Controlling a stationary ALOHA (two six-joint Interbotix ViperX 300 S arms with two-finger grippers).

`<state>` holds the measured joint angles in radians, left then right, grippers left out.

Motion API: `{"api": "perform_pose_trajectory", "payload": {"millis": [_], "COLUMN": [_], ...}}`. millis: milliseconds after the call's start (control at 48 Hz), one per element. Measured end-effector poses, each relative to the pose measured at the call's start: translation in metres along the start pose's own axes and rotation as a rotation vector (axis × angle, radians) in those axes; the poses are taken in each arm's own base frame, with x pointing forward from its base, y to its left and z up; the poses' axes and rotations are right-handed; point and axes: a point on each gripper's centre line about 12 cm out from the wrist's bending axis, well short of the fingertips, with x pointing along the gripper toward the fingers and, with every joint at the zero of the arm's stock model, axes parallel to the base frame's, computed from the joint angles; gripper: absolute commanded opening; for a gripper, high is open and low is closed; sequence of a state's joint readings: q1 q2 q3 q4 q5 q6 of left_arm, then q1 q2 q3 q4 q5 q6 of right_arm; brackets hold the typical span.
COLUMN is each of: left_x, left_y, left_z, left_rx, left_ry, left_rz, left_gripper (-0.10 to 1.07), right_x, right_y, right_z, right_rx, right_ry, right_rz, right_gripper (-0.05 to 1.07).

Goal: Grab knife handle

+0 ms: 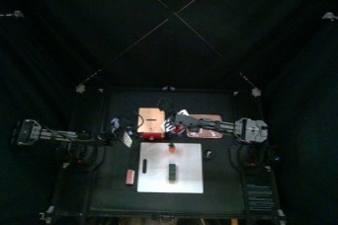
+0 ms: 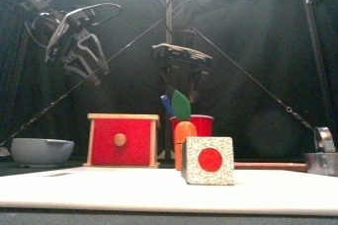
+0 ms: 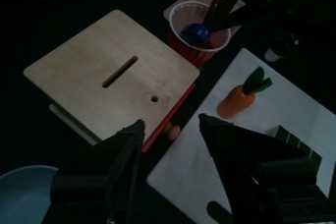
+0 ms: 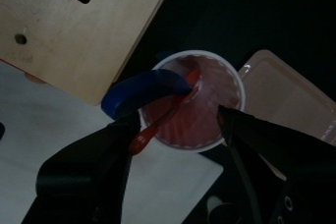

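Above the red cup (image 4: 197, 100), the right gripper (image 4: 178, 135) hangs with jaws spread wide, holding nothing.
The knife handle (image 1: 172, 167) leans in the cup, under that gripper; the left gripper (image 3: 171, 144), also open and empty, hovers by the wooden box (image 3: 112, 76).

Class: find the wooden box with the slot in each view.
Top: wooden box above the white board, left of centre.
Front: left of centre, red face showing.
Left wrist: slotted lid showing, beside the red cup.
Right wrist: beside the same cup.
Landmark: the white board bordering it.
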<state>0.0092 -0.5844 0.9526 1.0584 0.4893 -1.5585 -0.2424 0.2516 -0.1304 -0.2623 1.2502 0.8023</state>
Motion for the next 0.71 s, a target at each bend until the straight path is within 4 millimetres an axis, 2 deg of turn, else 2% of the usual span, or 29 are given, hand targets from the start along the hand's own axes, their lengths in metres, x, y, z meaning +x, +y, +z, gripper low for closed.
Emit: {"api": "perform_pose_trajectory", "payload": {"millis": [62,333,562,708], "left_x": [0.0,0.0003,0.0003,0.0006], "left_y": [0.0,0.0012,0.0013,0.0021], "left_z": [0.0,0.0005,0.0012,0.001], "left_rx": [0.0,-0.002,-0.004,-0.005], "left_ry": [0.0,-0.001,-0.003,-0.002], "left_rz": [0.0,0.005,0.006,0.008], "left_gripper": [0.85,0.85,0.85,0.85], "right_x": [0.0017,0.0046,0.0055,0.0088], "right_y": [-0.0002,-0.0003,-0.0016,-0.0015], "right_z": [-0.0016,-0.004,-0.0029,-0.0094], "right_rx": [0.001,0.001,0.004,0.004], "right_ry": [0.008,0.016,0.017,0.05], "right_rz": [-0.001,0.0,0.0,-0.004], "right_gripper": [0.91,0.66,0.61,0.61]}}
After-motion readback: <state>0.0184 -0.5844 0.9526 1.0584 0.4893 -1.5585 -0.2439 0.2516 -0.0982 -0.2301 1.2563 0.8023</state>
